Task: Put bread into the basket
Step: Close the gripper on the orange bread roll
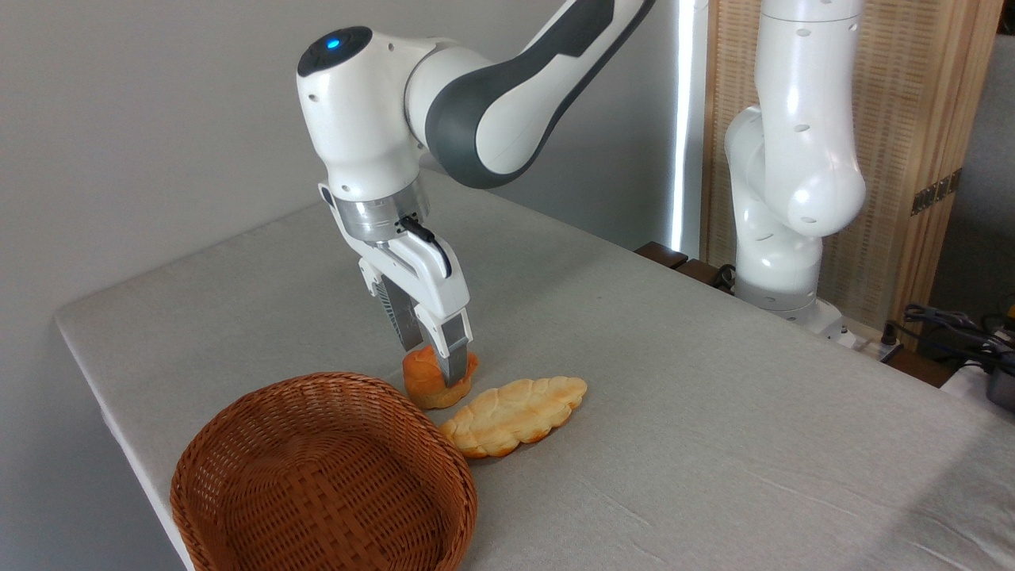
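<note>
The bread, a small orange-golden bun, rests on the table just behind the right rim of the basket. My gripper comes down on it from above. One finger stands behind the bun and the other finger is in front of it, but the gripper is open, not yet shut on the bread. The bun's base still touches the tablecloth. The basket, round, brown and woven, sits at the front left with nothing in it.
A longer, paler braided loaf lies right of the bun, its near end close to the basket rim. The arm's white base stands at the table's far right edge. Cables lie beyond that edge.
</note>
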### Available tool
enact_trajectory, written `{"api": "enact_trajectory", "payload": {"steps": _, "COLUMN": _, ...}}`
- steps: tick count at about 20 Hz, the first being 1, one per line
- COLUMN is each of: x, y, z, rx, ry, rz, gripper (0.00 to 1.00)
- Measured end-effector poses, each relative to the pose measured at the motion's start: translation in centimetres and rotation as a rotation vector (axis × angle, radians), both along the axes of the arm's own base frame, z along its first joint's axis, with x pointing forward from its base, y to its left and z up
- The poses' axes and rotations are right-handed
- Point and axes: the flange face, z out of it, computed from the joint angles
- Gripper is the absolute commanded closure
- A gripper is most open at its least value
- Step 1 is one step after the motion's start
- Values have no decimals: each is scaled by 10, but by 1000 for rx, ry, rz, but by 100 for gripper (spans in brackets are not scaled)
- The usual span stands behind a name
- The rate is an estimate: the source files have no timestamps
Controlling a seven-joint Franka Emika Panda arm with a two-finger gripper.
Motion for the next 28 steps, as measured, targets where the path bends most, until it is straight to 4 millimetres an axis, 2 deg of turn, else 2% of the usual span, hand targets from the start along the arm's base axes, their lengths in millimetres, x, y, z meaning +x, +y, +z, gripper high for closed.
{"api": "enact_trajectory", "payload": {"steps": 12, "x": 1, "y": -9, "z": -17, "rx": 18, "ry": 24, "rz": -14, "gripper": 1}}
{"api": "enact_trajectory", "payload": {"steps": 16, "x": 5, "y": -10, "z": -20, "rx": 19, "ry": 5, "rz": -13, "gripper": 32}}
{"api": "enact_trajectory", "payload": {"steps": 17, "x": 6, "y": -11, "z": -21, "rx": 19, "ry": 2, "rz": -13, "gripper": 36}}
{"api": "enact_trajectory", "payload": {"steps": 18, "x": 6, "y": -11, "z": -21, "rx": 18, "ry": 1, "rz": -13, "gripper": 44}}
{"api": "enact_trajectory", "payload": {"steps": 20, "x": 6, "y": -11, "z": -20, "rx": 18, "ry": 1, "rz": -13, "gripper": 52}}
{"api": "enact_trajectory", "payload": {"steps": 28, "x": 6, "y": -11, "z": -19, "rx": 17, "ry": -4, "rz": -13, "gripper": 51}}
